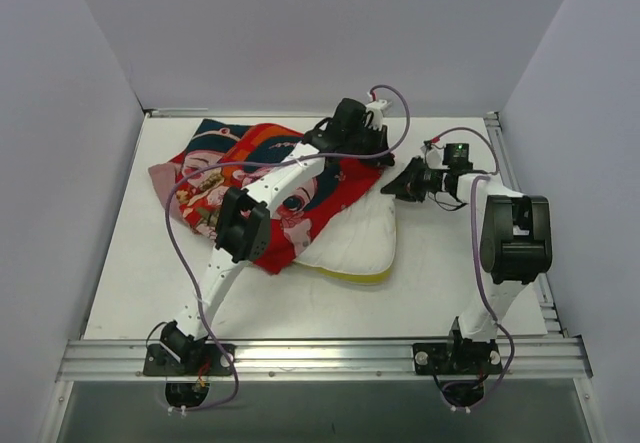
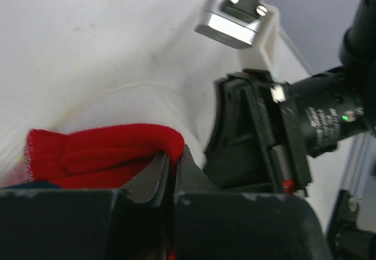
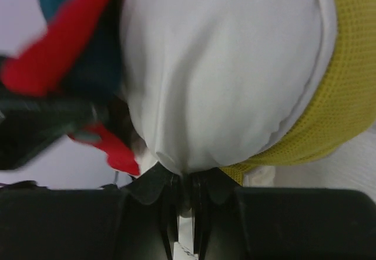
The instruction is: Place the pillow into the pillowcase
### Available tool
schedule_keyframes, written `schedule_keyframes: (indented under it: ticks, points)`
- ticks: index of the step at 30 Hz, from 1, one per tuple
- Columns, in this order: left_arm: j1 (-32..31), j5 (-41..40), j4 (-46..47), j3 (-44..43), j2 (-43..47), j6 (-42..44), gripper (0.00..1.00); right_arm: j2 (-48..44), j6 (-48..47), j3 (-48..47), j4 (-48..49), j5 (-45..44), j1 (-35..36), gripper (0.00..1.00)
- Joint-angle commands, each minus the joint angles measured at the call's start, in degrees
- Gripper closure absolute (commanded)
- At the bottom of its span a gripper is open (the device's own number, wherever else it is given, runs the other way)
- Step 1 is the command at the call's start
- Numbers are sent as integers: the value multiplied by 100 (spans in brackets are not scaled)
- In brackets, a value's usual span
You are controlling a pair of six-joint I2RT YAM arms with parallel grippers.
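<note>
- The table (image 1: 450, 263) carries everything. The pillowcase (image 1: 230, 178) is the biggest piece, spread crumpled from the middle out toward 10 o'clock in the overhead view.
- The pillow (image 1: 355, 243) sits at the middle. Its bare white end pokes out of the red cloth toward 5 o'clock. I cannot tell whether the covered part is inside the case or only under it.
- I judge the pillow light and squashy. It will sag and fold from a single pinch rather than move as a slab. I would hold it by a corner and let the table carry the rest.
- The case looks thin, limp and a little slick, and its mouth will collapse unless it is held apart. The hem (image 2: 117, 145) is the place to take it, since the doubled edge should not slip through.
- The yellow band (image 3: 346, 95) runs along the pillow's edge, at 3 o'clock in the right wrist view. It looks like mesh, firmer than the white cover, so it makes a fair second hold.
- The left gripper (image 2: 170, 160) is clamped tight on the red hem, with the fold caught between its jaws.
- The right gripper (image 3: 187, 178) is pinched closed on a gathered corner of the white cover, just beside the band.
</note>
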State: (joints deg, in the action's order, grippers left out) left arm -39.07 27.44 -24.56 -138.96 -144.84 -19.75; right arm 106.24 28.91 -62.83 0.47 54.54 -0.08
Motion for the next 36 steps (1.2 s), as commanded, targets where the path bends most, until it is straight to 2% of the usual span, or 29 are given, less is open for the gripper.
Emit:
schedule_keyframes:
  ticks: [1,2,3,4,5,6,7,8,9,10,11,12,13,14,15,16,17,18,19,22,25,27,32,33,35,36]
  points:
    - [-444,562,1331,-177,904,-971,100,-508,2502,-72,3347,803,-246,100]
    - [-400,213,1278,-37,948,-839,100,-403,2776,-72,3502,803,-326,100]
    - [-339,105,1295,104,974,-716,100,-341,2630,-107,3478,812,-405,100]
    - [-251,51,1295,210,957,-662,96,-314,2307,-142,2903,786,-432,100]
    - [-111,16,1121,237,922,-558,84,-244,1991,-212,2515,708,-441,100]
    - [-40,16,989,229,896,-104,73,-218,1343,-334,2145,672,-432,100]
    - [22,-10,649,211,930,162,64,-156,998,-440,1245,619,-423,91]
    - [196,-89,462,254,1009,373,46,-164,620,-554,706,462,-414,81]
    - [311,-64,330,342,1106,627,39,-182,-384,-668,126,304,-406,70]
    - [425,-29,207,491,1472,761,33,-234,-838,-904,-959,111,-405,50]
    - [687,-81,6,1066,1737,910,27,-444,-1313,-968,-1335,-91,-405,41]
    - [821,-98,-23,1481,2044,1190,25,-585,-1700,-1012,-1670,-728,-405,36]
    - [970,-81,-5,1894,2769,1349,24,-743,-2409,-1047,-2143,-1004,-388,29]
    - [1093,-90,12,2429,3142,1507,23,-1084,-2703,-1030,-2295,-1303,-353,25]
    - [1321,-107,30,3348,3528,1822,20,-1270,-2932,-995,-2410,-1880,-283,24]
    - [1419,-90,47,3888,4272,1938,18,-1637,-3500,-855,-2533,-2208,-30,19]
    - [1498,-99,47,4320,4636,2175,15,-1815,-3723,-776,-2543,-2472,207,18]
    - [1577,-133,47,4716,4988,2377,7,-1982,-3978,-679,-2552,-2666,462,16]
    - [1743,-134,21,5520,5618,2431,5,-2236,-4146,-582,-2552,-3025,673,15]
    - [2190,-99,-84,6666,6604,2266,3,-2414,-4648,-380,-2552,-3676,2094,14]
    - [2656,-81,-172,7502,7317,2019,3,-2205,-4692,-344,-2438,-4108,2879,13]
    - [2939,-125,-146,7751,7600,1740,3,-2003,-4588,-405,-2368,-4539,3510,12]
    - [3458,164,-242,8156,8172,1553,3,-1247,-4437,-406,-2131,-5015,4331,10]
    - [3493,356,-312,8235,8208,1753,3,-1150,-4437,-345,-2017,-5119,4471,4]
    - [3476,594,-497,8331,8304,2157,3,-799,-4455,-300,-1989,-5190,4595,4]
    - [3381,683,-532,8497,8331,2673,3,-667,-4455,-318,-1989,-5182,4613,4]
